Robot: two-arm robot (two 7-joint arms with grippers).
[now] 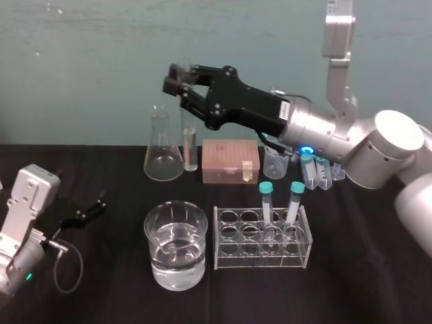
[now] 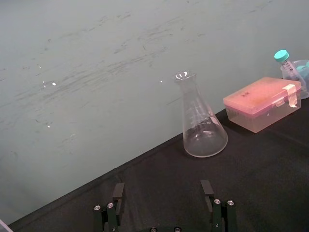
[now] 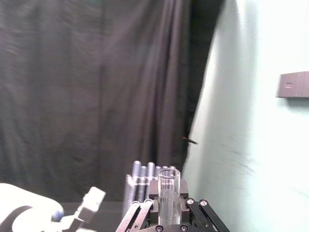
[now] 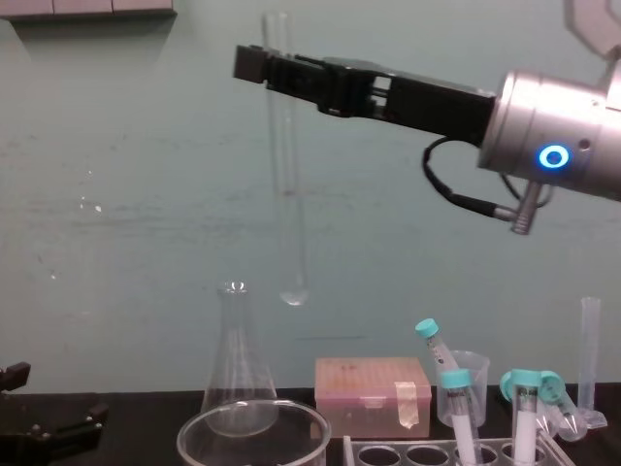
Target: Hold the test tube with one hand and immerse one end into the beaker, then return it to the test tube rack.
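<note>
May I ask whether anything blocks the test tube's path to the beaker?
Nothing visible does: the right end effector holds the test tube high, the beaker stands uncovered, and the left end effector rests aside.

You saw the left gripper (image 2: 162, 186) above the black table (image 2: 270, 159), its two fingers (image 2: 118, 191) spread well apart with nothing between them. Ahead, a clear conical flask (image 2: 203, 121) stood upright near the table's back edge, before the pale green wall (image 2: 96, 72). Near the flask lay a closed pink box (image 2: 263, 102), with a teal-capped tube (image 2: 285, 63) behind it.
</note>
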